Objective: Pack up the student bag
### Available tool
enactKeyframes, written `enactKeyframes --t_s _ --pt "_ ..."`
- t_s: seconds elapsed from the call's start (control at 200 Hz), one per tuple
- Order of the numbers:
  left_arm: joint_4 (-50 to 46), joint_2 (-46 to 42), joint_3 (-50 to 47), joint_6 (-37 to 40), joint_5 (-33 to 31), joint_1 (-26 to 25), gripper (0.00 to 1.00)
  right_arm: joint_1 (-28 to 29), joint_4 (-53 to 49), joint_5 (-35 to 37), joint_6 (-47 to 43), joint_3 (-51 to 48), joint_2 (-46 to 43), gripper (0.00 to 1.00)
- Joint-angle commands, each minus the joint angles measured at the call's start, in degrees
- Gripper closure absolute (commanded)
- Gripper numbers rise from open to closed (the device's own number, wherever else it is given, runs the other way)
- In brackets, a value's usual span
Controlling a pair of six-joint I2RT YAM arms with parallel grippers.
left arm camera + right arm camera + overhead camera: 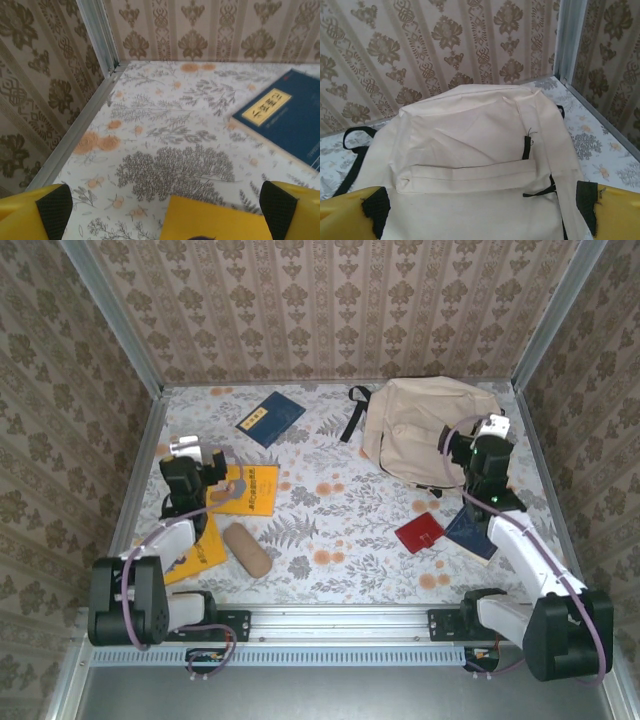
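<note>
Bag: one bag (420, 425) (470, 150), and we find it at the far right of the table (340, 510), lying flat with its front pocket up.
Books: we count five. A navy book (270, 418) (285, 115) lies at the far side, left of the bag. A second navy book (468, 533) sits by the right arm, just beside a small red book (419, 533). A yellow book (250, 490) (210, 220) lies at the left gripper, and a second yellow book (200, 555) is partly under the left arm.
Pouch: one pouch (246, 549), near left, just right of the nearer yellow book.
Left gripper (205, 472) (166, 205): released, jaws spread wide over the yellow book's edge, grasping nothing.
Right gripper (468, 450) (481, 202): released too, jaws wide above the bag's near edge, nothing pinched.
Materials: the bag is soft, creased cream cloth with black webbing straps and a black zipper pull. The pouch is a tan rounded roll. The books are flat rectangles, and the far navy one carries a yellow title label. The fingers (50, 207) are yellow with black pads.
Surface: a pale cloth printed with grey ferns and orange flowers.
Room: walls (330, 300) on three sides in brown damask paper, with metal posts (115, 315) in the corners.
</note>
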Motion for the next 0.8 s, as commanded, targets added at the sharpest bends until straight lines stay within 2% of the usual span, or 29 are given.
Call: enactKeyframes --t_s 0.0,0.12,0.185,0.245,0.53,0.795 --pt "-20.15 -3.67 7.75 -8.38 1.56 -0.44 0.0 -0.08 -22.83 -2.05 9.87 8.27 2.53 0.0" --pt "-33.37 -3.52 15.71 -14.8 5.57 -1.45 0.0 0.3 -25.12 -13.31 12.87 14.08 8.76 0.0" --pt "-36.48 -2.63 18.32 -15.82 8.42 -2.57 0.0 0.63 -25.57 -19.53 14.35 17.74 13.89 0.0" --pt "-38.24 -1.94 19.82 -17.38 10.92 -3.58 0.0 1.3 -26.39 -22.42 16.1 21.53 19.78 0.0" --pt "-41.79 0.79 23.44 -21.21 16.58 -7.03 0.0 7.36 -34.6 -23.74 16.58 43.25 46.77 0.02" --pt "-42.6 2.76 25.13 -21.91 17.72 -9.81 0.0 13.27 -37.57 -25.13 21.56 51.35 59.18 0.04"
